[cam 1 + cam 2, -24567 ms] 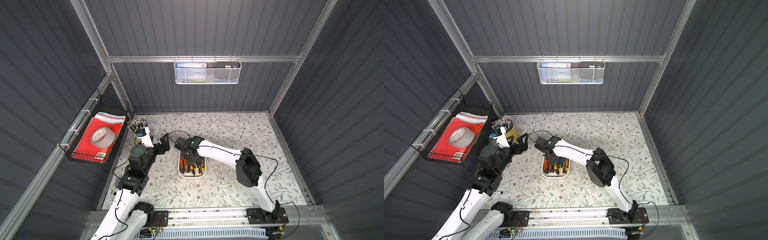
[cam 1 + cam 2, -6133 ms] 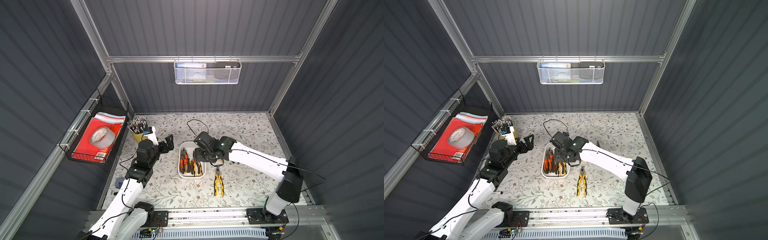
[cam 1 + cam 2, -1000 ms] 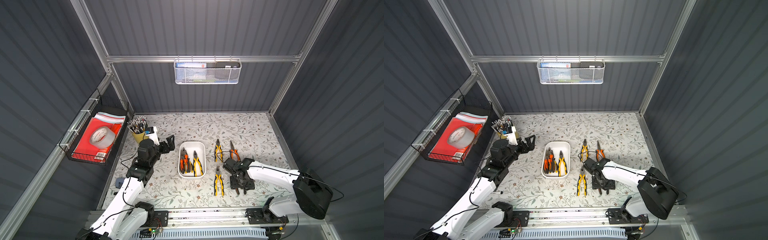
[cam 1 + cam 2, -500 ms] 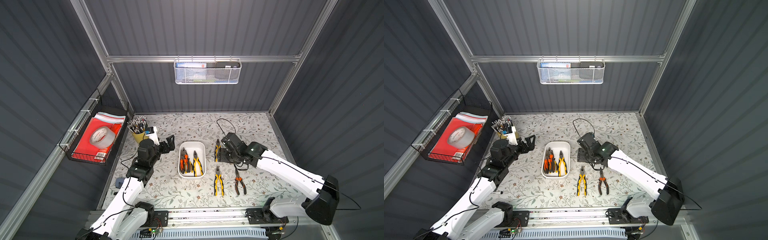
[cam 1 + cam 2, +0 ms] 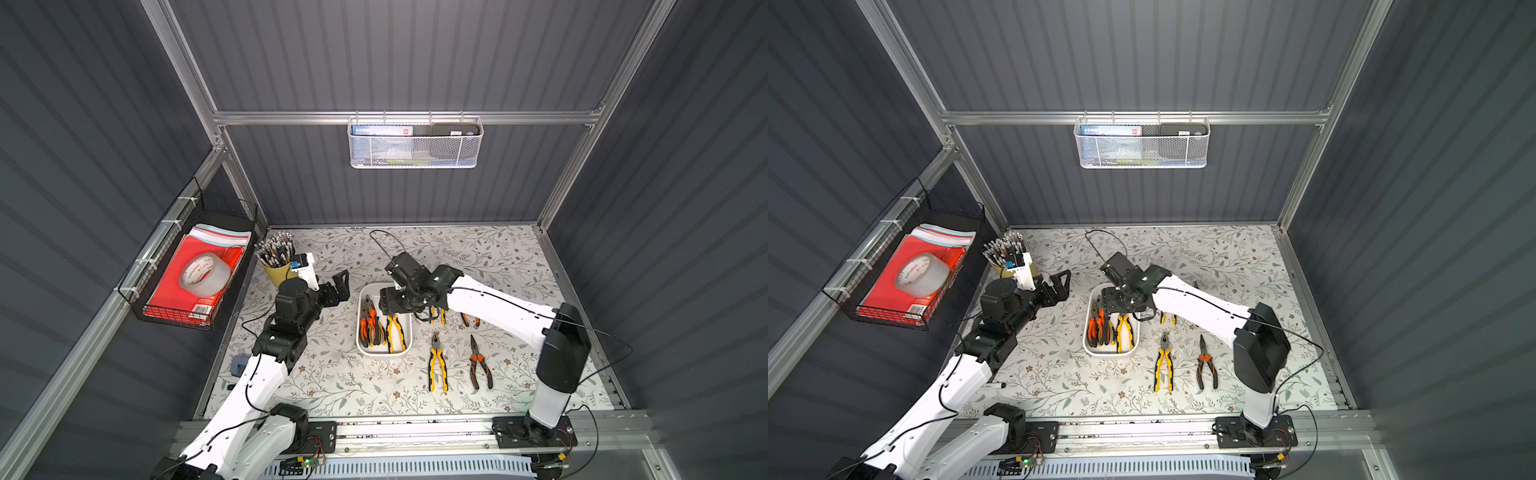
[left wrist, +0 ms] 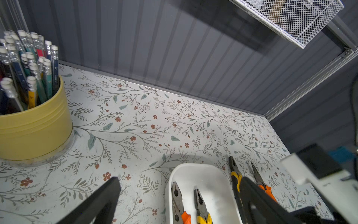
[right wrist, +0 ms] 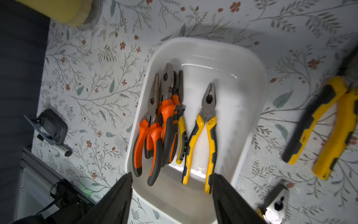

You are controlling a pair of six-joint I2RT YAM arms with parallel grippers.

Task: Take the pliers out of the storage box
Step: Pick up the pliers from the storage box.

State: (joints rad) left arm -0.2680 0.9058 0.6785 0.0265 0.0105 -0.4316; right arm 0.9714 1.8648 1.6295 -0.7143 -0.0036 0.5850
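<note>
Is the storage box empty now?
No, several pliers lie inside the storage box, under the open right gripper.

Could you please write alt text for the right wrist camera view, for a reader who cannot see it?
The open right end effector hovers over the white storage box, which holds a stacked cluster of mostly orange-handled pliers and one separate yellow-handled pliers. More yellow-handled pliers lie outside it on the floral table.

Both top views look down from high at the near edge over the whole table (image 5: 332, 374). Close wrist views, left facing far, right downward, share the box (image 6: 213, 180).
</note>
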